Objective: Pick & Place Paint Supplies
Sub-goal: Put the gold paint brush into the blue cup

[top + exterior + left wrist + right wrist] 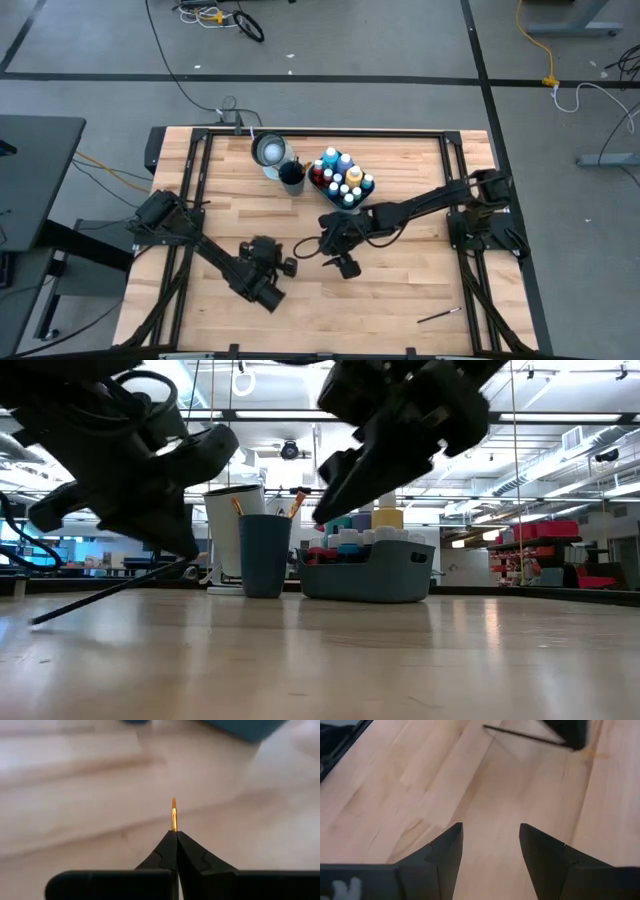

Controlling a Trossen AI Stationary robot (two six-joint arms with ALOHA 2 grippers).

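My left gripper (176, 834) is shut on a thin dark-handled brush (110, 592) over the table's near middle (288, 266). My right gripper (490, 845) is open just right of it (310, 247) and hovers over bare wood, touching nothing. Its wrist view shows the held brush (525, 735) farther off. Several small paint bottles (342, 178) with pale caps stand in the teal tray (368, 578). The dark blue cup (291, 178) beside the tray holds brushes (297, 502). Another brush (440, 315) lies flat near the table's near right corner. My left gripper pinches the brush between its two fingertips just behind the gold ferrule (174, 822); the orange bristle tip pokes out past them. The dark handle (110, 592) slants down from the fingers, and its free end (38, 619) is at or just above the tabletop.
A white cup (268, 150) stands behind the dark blue cup near the far edge. The tray sits far of centre. Bare wood (380, 300) stretches along the table's near side. Black frame rails (195, 180) run along both sides.
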